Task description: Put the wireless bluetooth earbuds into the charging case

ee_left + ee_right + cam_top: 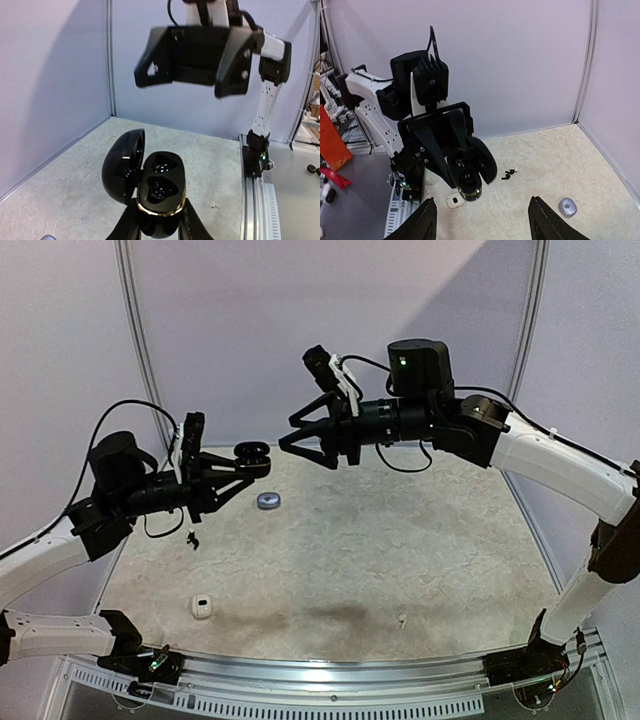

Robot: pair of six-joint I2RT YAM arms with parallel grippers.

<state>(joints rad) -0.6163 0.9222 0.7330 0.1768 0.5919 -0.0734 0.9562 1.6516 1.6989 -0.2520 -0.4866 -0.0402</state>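
My left gripper (243, 464) is shut on a black charging case (253, 455) and holds it in the air with its lid open. In the left wrist view the case (161, 187) stands between my fingers (131, 224), lid swung left, and both sockets show only glinting contacts. My right gripper (306, 446) is open and empty, in the air just right of the case and facing it. The right wrist view shows the case (470, 177) ahead of its spread fingertips (426, 220). Tiny black earbuds (192, 538) lie on the table under the left arm, with a white bit beside them (509, 173).
A silvery-grey pebble-like case (268, 500) lies on the table below the grippers and shows in the right wrist view (567, 206). A white pebble-like case (202, 607) lies near the front left (454, 201). A tiny white piece (402, 619) lies near the front edge. Walls enclose the table.
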